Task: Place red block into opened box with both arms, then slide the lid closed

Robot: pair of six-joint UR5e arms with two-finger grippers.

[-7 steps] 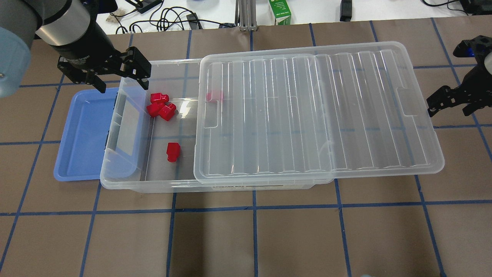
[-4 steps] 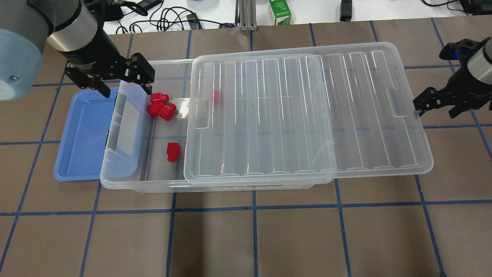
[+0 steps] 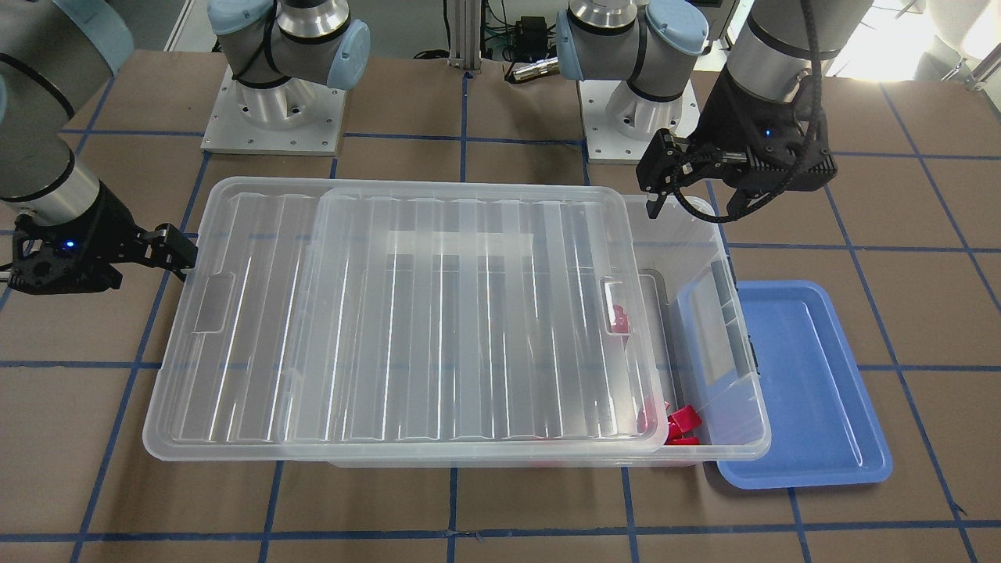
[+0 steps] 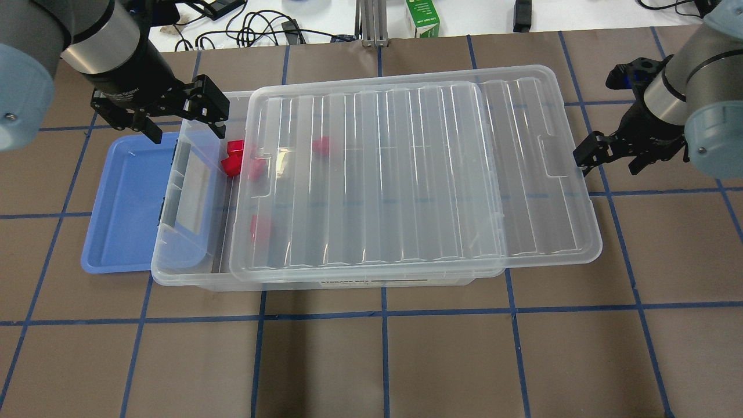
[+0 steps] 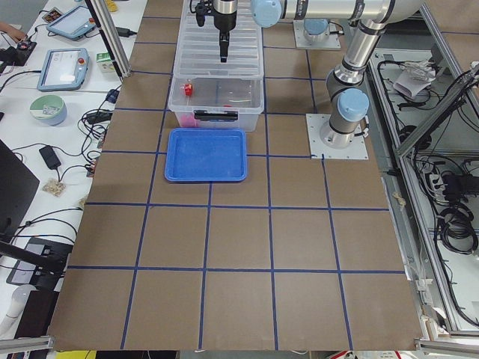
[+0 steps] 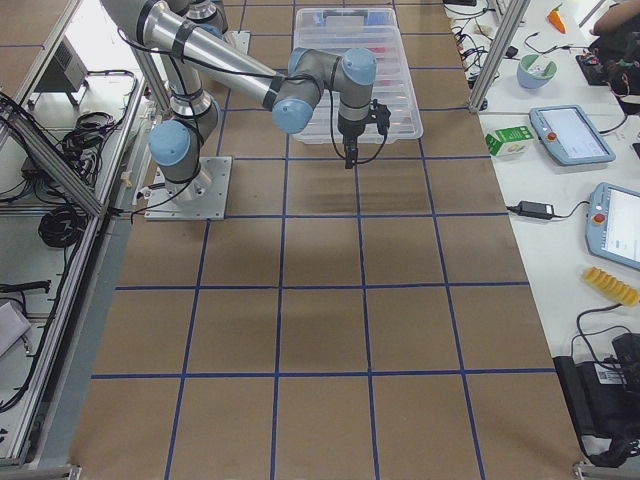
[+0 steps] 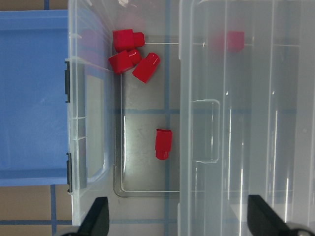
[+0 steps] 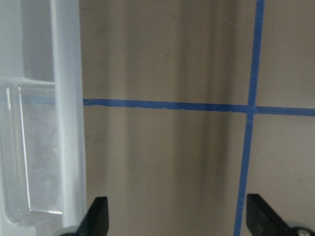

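The red block (image 7: 163,144) lies alone on the floor of the clear box (image 4: 174,273); from overhead it shows blurred through the lid (image 4: 406,174). The ribbed lid covers most of the box, overhangs its right end and leaves a strip open at the left. My left gripper (image 4: 186,125) hangs open and empty above the box's far left corner. My right gripper (image 4: 609,162) is open, with one finger against the lid's right short edge. In the right wrist view, the lid rim (image 8: 69,123) sits beside one fingertip (image 8: 98,214).
Three like red pieces (image 7: 129,54) sit bunched in the box's far left corner, and another (image 4: 324,145) shows under the lid. A blue tray (image 4: 122,197) lies at the box's left end, partly beneath it. A green carton (image 4: 422,18) and cables line the far edge.
The lid has slid left over the box, and the lone red block now lies under its edge. My right gripper moved left with the lid. The left gripper has barely shifted.
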